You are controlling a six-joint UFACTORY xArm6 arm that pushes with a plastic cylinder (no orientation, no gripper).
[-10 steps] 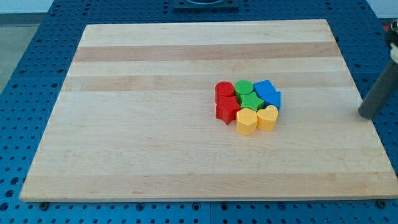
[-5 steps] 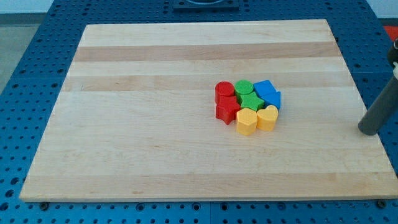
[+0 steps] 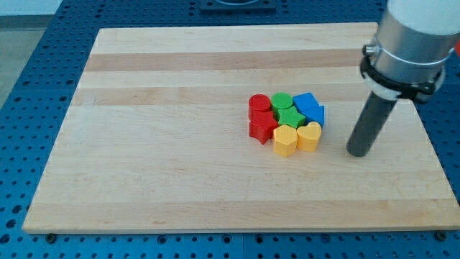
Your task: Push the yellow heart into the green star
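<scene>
The yellow heart [image 3: 310, 135] stands at the lower right of a tight cluster of blocks on the wooden board [image 3: 180, 144]. The green star [image 3: 287, 117] sits just up and left of it, touching it. My tip [image 3: 357, 152] rests on the board to the right of the yellow heart, apart from it by about one block width. The rod rises up and to the right to a grey cylinder at the view's top right.
The cluster also holds a yellow hexagon [image 3: 284, 140], a red star [image 3: 261, 128], a red cylinder [image 3: 259, 106], a green cylinder [image 3: 281, 101] and two blue blocks [image 3: 310, 107]. A blue pegboard [image 3: 29, 86] surrounds the board.
The rod has moved left from the board's right edge onto the board, closer to the yellow heart. The blocks have not moved.
</scene>
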